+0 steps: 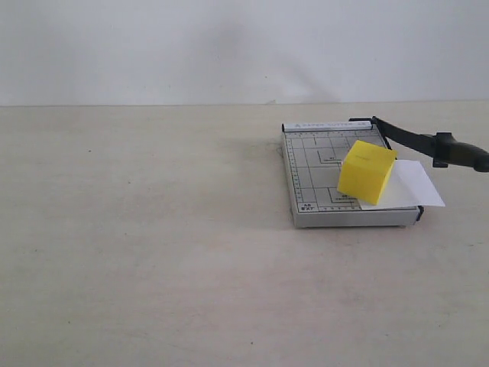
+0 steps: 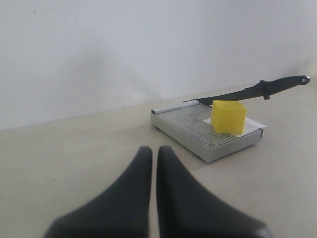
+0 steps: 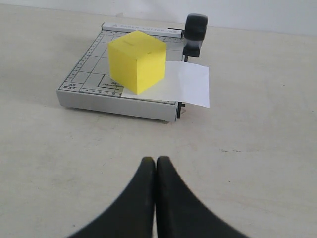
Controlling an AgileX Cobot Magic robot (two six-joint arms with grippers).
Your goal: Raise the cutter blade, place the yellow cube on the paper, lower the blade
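The yellow cube [image 1: 367, 171] stands on the white paper [image 1: 415, 186], which lies across the grey trimmer board [image 1: 309, 164] and sticks out past its right edge. The black cutter blade [image 1: 428, 143] is raised at a slant, handle out to the right. In the left wrist view the cube [image 2: 228, 116], paper [image 2: 251, 127] and raised blade [image 2: 257, 90] are far ahead of my left gripper [image 2: 154, 151], which is shut and holds nothing. My right gripper [image 3: 155, 161] is shut and holds nothing, well short of the cube [image 3: 137, 60], the paper [image 3: 188, 83] and the blade handle [image 3: 195, 27]. Neither gripper shows in the exterior view.
The trimmer sits on a pale tabletop [image 1: 153, 245] before a white wall [image 1: 229, 46]. The blade handle overhangs the table to the right of the board.
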